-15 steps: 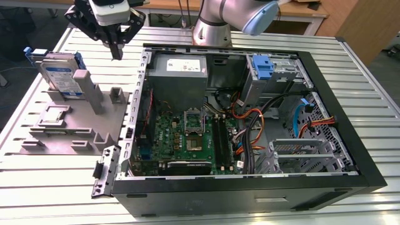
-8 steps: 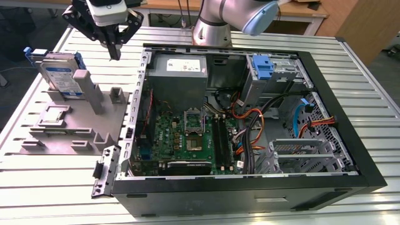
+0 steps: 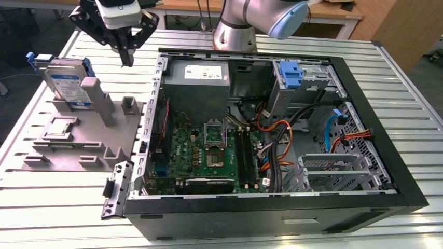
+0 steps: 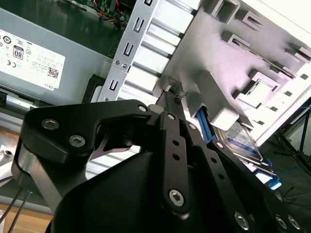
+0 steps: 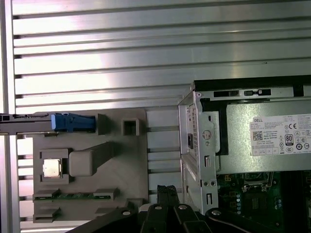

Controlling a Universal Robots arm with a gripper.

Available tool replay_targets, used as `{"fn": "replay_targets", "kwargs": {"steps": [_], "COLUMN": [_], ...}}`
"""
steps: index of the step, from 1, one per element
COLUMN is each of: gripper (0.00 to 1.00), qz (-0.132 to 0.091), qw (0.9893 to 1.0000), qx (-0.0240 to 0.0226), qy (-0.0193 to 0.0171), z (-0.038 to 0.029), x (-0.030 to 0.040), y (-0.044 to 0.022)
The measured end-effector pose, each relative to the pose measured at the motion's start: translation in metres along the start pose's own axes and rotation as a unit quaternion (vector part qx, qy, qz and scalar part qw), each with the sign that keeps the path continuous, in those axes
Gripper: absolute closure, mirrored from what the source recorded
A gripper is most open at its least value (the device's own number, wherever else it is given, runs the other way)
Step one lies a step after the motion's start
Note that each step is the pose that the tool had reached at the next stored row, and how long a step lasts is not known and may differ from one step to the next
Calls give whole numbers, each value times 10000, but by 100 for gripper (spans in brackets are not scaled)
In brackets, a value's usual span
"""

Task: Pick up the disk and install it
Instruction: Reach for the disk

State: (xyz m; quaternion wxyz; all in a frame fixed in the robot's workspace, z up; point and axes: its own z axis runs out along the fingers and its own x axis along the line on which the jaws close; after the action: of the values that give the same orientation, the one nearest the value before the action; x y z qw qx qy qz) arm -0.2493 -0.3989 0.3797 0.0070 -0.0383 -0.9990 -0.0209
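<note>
Hand (image 3: 127, 61) is hovering empty, pinched closed, near the disk (image 3: 66, 84); exterior view is showing its label, first wrist view its edge.

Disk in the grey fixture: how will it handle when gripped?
The disk looks like rigid metal, so probably stiff and dense. It stands on edge in the grey fixture, so a sideways push may tilt it.

- The exterior view looks steeply down from off the arm, wide, onto the whole open computer case (image 3: 277, 210), grey fixture (image 3: 69, 148) and slatted table (image 3: 62, 207).
- The first wrist view faces straight down from well above the table.
- The second wrist view slants close past the gripper (image 4: 171, 97); both wrist views share the fixture (image 4: 209, 53) (image 5: 121, 165) and power supply (image 4: 82, 53) (image 5: 243, 145).
</note>
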Motion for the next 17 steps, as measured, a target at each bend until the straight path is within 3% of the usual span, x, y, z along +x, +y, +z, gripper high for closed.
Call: {"fn": "replay_targets", "kwargs": {"steps": [3,9,13,17], "gripper": [90,90,90,90], "qz": [1,0,0,0], "qw": [10000,10000,10000,10000], "qx": [-1,0,0,0], "qy": [-1,0,0,0], "z": [2,5,6,9], "x": [24,142,152,161], "y": [-2,-11,2,58]}}
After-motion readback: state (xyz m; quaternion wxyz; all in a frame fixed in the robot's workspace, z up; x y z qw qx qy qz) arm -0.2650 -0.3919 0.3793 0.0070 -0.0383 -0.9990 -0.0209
